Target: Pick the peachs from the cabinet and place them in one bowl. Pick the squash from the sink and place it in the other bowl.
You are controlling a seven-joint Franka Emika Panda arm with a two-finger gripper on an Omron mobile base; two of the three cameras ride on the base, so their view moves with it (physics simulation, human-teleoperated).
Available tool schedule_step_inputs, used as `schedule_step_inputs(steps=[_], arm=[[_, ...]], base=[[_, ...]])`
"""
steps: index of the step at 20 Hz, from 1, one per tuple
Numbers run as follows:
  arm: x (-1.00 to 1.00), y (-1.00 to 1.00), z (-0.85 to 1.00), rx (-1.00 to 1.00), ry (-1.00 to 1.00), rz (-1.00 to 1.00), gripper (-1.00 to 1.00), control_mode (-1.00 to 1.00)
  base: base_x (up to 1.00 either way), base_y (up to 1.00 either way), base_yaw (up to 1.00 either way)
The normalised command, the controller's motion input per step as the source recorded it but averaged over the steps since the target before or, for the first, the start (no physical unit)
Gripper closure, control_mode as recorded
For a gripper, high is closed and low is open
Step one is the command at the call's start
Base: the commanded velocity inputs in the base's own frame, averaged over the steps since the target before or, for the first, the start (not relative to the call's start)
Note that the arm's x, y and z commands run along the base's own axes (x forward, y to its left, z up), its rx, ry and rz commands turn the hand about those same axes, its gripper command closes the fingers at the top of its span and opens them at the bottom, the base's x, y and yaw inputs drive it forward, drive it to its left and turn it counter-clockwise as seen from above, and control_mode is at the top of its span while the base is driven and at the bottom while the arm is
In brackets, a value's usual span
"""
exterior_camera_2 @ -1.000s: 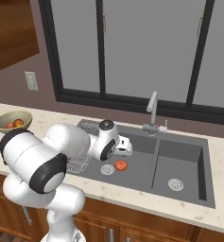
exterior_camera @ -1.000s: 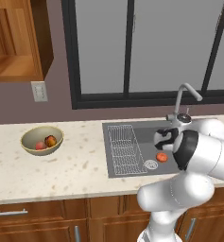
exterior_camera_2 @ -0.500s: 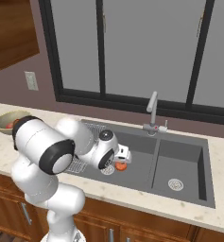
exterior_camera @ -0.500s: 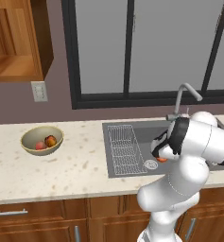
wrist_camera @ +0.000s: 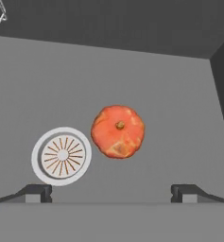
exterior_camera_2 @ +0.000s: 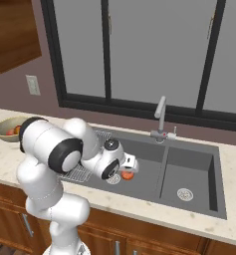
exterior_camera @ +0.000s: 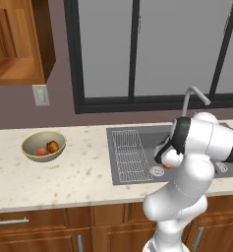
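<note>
Two peaches (exterior_camera: pixel 46 148) sit in the tan bowl (exterior_camera: pixel 43 145) on the counter (exterior_camera: pixel 64 174), well off to the side of the sink (exterior_camera_2: pixel 154 172), so by the look of it that half of the job is sorted. What's left is the squash (wrist_camera: pixel 118 131), and it's lying on the floor of the sink's basin nearest that bowl, right beside the round drain (wrist_camera: pixel 62 155), close enough that they almost touch in the hand view.

The gripper (wrist_camera: pixel 111 193) hangs low over the sink with its jaws spread wide and nothing between them. The two fingertips (wrist_camera: pixel 37 192) stand far apart, and the squash sits ahead of them, roughly centred in the gap. That wide spread makes sense to me: the squash is a fat, rounded lump, so the fingers need room to drop down either side of it.

From the right base view the hand is tucked down inside the basin, just above the squash, with the tap (exterior_camera_2: pixel 160 115) standing at the back edge of the sink, clear of the arm.

My guess is it's lining up for the grab. The dark brown bowl it's meant for, I can't spot.
</note>
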Motion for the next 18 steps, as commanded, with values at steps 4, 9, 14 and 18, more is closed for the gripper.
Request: schedule_step_inputs(steps=[4, 9, 14, 18], arm=[[0.32, -0.04, 0.00, 0.00, 0.00, 0.00, -1.00, -1.00], [0.31, -0.06, 0.00, 0.00, 0.00, 0.00, -1.00, -1.00], [0.07, -0.13, -0.10, 0.00, 0.00, 0.00, -1.00, -1.00], [0.10, -0.14, -0.24, 0.00, 0.00, 0.00, -1.00, -1.00]], base=[[0.00, 0.00, 0.00], [0.00, 0.00, 0.00], [0.00, 0.00, 0.00], [0.00, 0.00, 0.00]])
